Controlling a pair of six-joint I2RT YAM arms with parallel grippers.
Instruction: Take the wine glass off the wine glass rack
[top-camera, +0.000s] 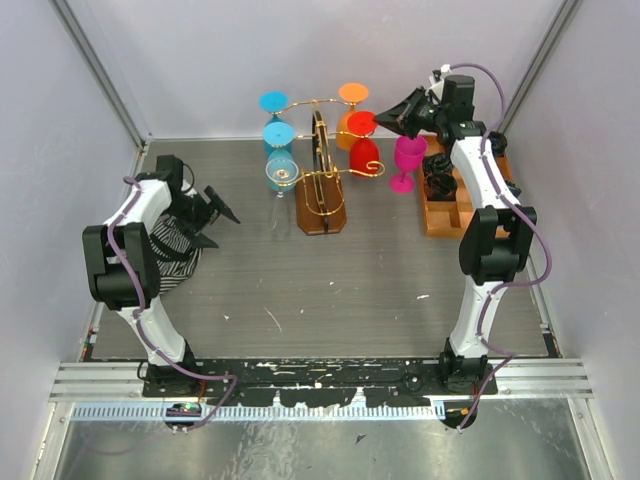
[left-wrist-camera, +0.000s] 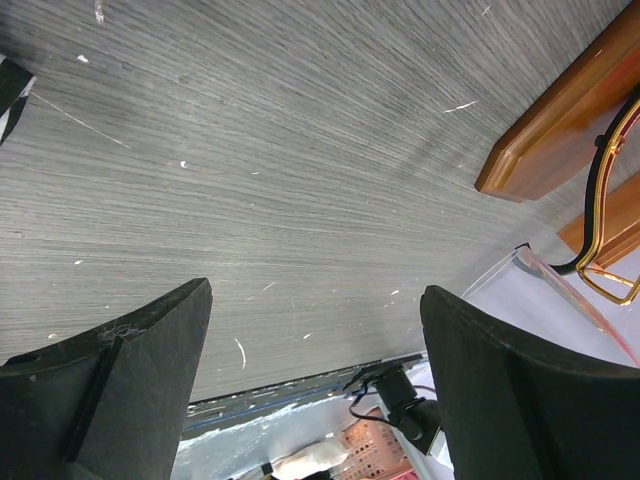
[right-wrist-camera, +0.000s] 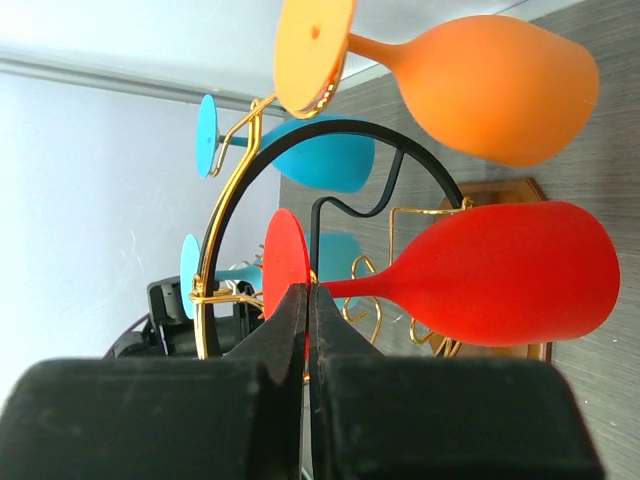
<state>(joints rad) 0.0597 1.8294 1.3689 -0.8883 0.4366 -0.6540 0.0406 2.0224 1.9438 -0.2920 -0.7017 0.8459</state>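
**Right jaws:** closed flat on the rim of the round foot of the red wine glass (right-wrist-camera: 500, 270). The thin disc is pinched edge-on between the two black fingers (right-wrist-camera: 285, 330).

**Left jaws:** spread wide with nothing between them, over bare desk (top-camera: 350, 290), well to the left of the wine glass rack (top-camera: 322, 218).

**Position of the glass:** it hangs from the right side of the rack, foot towards the right arm. Its stem runs through a gold wire arm.

**Neighbours:** an orange glass (right-wrist-camera: 490, 90) hangs just beside it and blue glasses (right-wrist-camera: 320, 160) on the far side. A clear glass (top-camera: 281, 172) hangs at the rack's left. A pink glass (top-camera: 408, 155) stands upright on the desk beside an orange-brown tray (top-camera: 440, 215).

**Surface and room:** grey wood-grain desk, scuffed with white flecks; plain pale walls, metal corner posts.

**Appearance:** opaque, glossy red, with a rounded bowl.
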